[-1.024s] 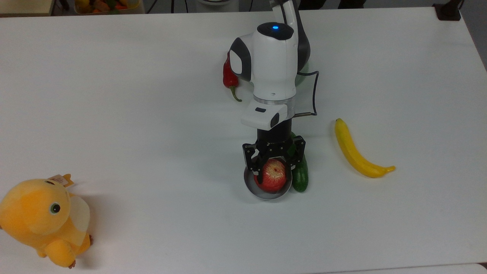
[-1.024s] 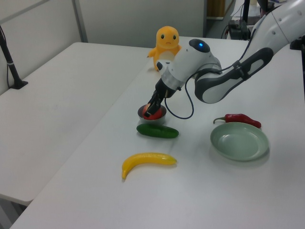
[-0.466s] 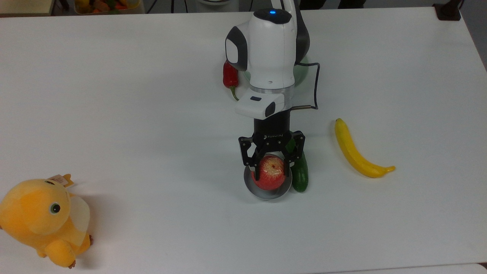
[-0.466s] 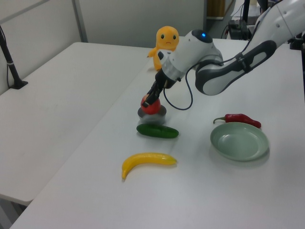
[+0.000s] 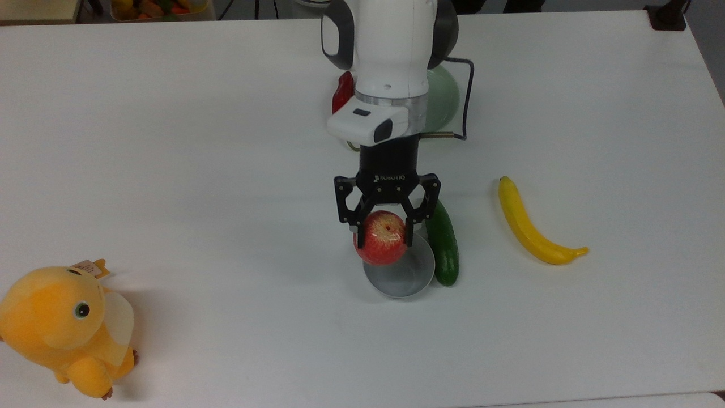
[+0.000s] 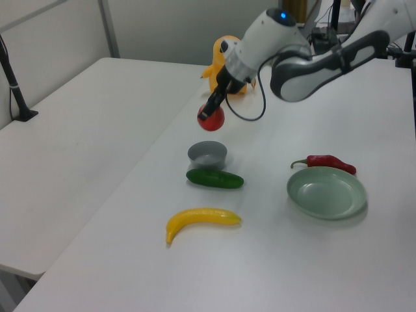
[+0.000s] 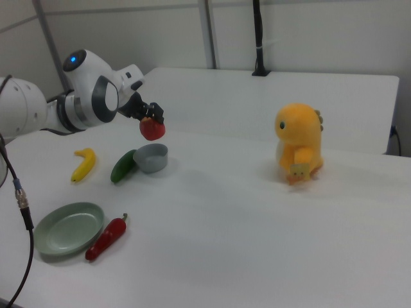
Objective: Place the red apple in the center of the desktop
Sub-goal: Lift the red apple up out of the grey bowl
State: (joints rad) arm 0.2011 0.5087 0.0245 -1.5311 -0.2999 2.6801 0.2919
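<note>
Nearest in the top view, a grey bowl [image 5: 400, 276] sits on the desktop [image 5: 170, 141] beside a cucumber [image 5: 442, 242]; above it hangs the red apple [image 5: 381, 238], clamped in the gripper [image 5: 384, 222].

A grey bowl [image 5: 400, 275] touches a green cucumber [image 5: 442, 242]; yellow banana [image 5: 531, 225] nearby — green plate [image 6: 326, 192], red chili [image 7: 106, 239], orange plush toy [image 7: 298, 144] apart.

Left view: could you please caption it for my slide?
End effector holding the red apple above the grey bowl.
</note>
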